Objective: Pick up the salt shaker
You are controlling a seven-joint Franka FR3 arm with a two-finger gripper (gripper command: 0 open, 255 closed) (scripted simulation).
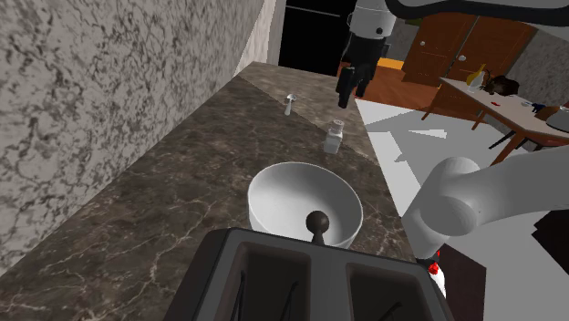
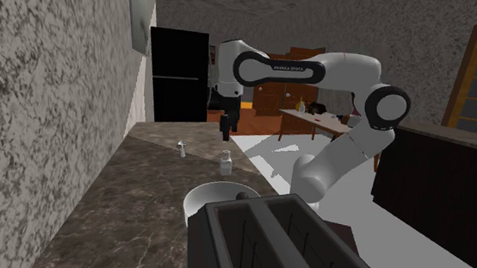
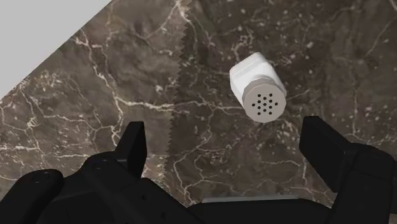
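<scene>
From the shoulder view, the dark marbled surface (image 1: 164, 210) is running away between a speckled wall (image 1: 82, 100) on the view's left and its own open edge on the right, with pale floor (image 1: 410, 155) lying beyond that edge. The salt shaker (image 1: 334, 137) is standing near that open edge, upright, with its long axis vertical and its cap pointing up. Bare stone is lying all round it. A white bowl (image 1: 305, 205) is sitting nearer the camera and a black toaster (image 1: 319, 278) nearer still. A small pale object (image 1: 290, 103) is standing well apart, toward the far end. The jaws are hanging in the air above the surface, beyond the shaker and higher than it.

In the second exterior view, the arm (image 2: 319, 72) is arching over from the right. The jaws are pointing down above the salt shaker (image 2: 224, 162) and not touching it. The small pale object (image 2: 182, 149) is standing closer to the wall (image 2: 39, 115), and a tall black shape (image 2: 178, 73) is closing off the surface's far end.

In the wrist view, the jaws are standing wide open and holding nothing. The salt shaker (image 3: 257, 89) is lying ahead of them, nearer one finger (image 3: 331, 146) than the other, its perforated cap facing the camera. The surface's straight edge is cutting across one corner.
</scene>
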